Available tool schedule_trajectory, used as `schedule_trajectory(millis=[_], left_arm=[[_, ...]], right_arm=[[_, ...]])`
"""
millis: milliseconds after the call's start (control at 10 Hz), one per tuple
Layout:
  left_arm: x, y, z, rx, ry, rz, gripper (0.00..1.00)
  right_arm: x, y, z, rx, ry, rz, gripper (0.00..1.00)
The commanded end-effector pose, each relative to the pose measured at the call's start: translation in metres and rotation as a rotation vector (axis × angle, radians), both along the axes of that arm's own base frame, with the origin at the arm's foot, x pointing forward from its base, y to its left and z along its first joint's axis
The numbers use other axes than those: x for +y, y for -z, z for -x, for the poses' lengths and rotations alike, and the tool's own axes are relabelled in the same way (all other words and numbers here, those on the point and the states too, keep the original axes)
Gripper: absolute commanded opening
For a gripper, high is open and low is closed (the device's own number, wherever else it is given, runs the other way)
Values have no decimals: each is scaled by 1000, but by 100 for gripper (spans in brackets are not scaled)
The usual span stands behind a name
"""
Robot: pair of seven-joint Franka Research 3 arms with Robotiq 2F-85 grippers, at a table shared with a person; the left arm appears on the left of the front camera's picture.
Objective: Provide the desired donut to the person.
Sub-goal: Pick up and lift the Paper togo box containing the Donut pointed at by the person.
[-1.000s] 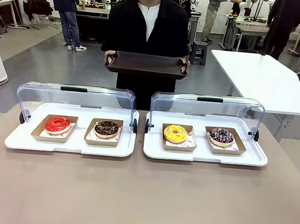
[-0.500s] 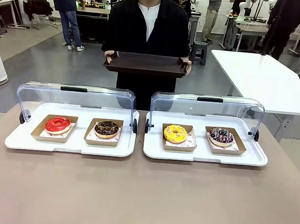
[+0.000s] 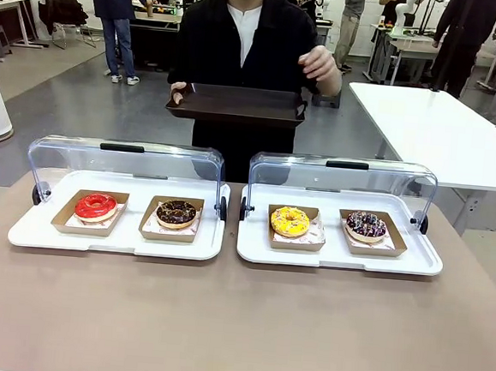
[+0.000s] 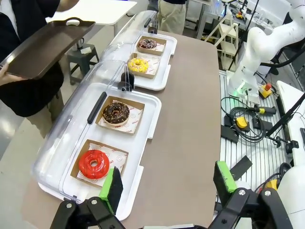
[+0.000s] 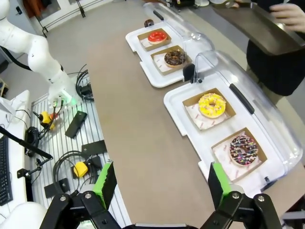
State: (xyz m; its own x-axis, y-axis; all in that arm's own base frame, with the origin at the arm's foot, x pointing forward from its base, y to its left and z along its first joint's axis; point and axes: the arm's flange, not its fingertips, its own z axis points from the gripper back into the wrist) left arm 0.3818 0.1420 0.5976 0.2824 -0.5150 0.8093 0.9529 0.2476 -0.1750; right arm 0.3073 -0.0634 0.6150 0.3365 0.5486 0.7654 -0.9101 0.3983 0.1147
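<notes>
The person (image 3: 242, 39) across the table has let go of the dark brown tray (image 3: 237, 104) with one hand. Half a second ago both hands gripped its ends; now the hand on my right side (image 3: 319, 68) is raised at chest height, fingers loosely curled, clear of the tray. The other hand (image 3: 179, 94) holds the tray alone, and the tray sits a little further toward my left than before. The four donuts have not moved.

The donuts lie in a row in brown card holders. The red donut (image 3: 96, 206) and the chocolate donut (image 3: 176, 213) share the left white tray (image 3: 115, 240). The yellow donut (image 3: 290, 221) and the sprinkled donut (image 3: 366, 224) share the right white tray (image 3: 337, 259). Both clear covers are swung back along the far edges. I cannot tell which donut the person wants.

Both my arms hang high over my side of the table (image 3: 237, 322), well apart from everything on it. My left gripper (image 4: 167, 181) has its green pads spread wide with nothing between them, looking down the row from the red donut's end. My right gripper (image 5: 161, 183) is spread just as wide and bare, looking from the sprinkled donut's end.

My left wrist view adds the white base of my right arm (image 4: 257, 52) and cables on the slotted metal platform beside the table. My right wrist view shows the raised hand above the near end of the tray, and the base of my left arm (image 5: 38, 52).
</notes>
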Motion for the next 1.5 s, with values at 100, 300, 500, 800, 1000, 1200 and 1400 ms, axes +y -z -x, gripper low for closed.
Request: schedule_trajectory(millis=[100, 300, 500, 800, 1000, 1200, 1400], left_arm=[[0, -1, 0, -4, 2, 6, 100], [0, -1, 0, -4, 2, 6, 100], [0, -1, 0, -4, 2, 6, 100], [0, -1, 0, -4, 2, 6, 100], [0, -1, 0, -4, 2, 6, 100], [0, -1, 0, -4, 2, 6, 100], [0, -1, 0, -4, 2, 6, 100]], right_arm=[[1, 0, -1, -3, -10, -8, 100], [1, 0, -1, -3, -10, -8, 100], [1, 0, -1, -3, -10, -8, 100], [1, 0, -1, -3, -10, -8, 100], [1, 0, -1, -3, -10, -8, 100], [1, 0, -1, -3, -10, -8, 100], [1, 0, -1, -3, -10, -8, 100]])
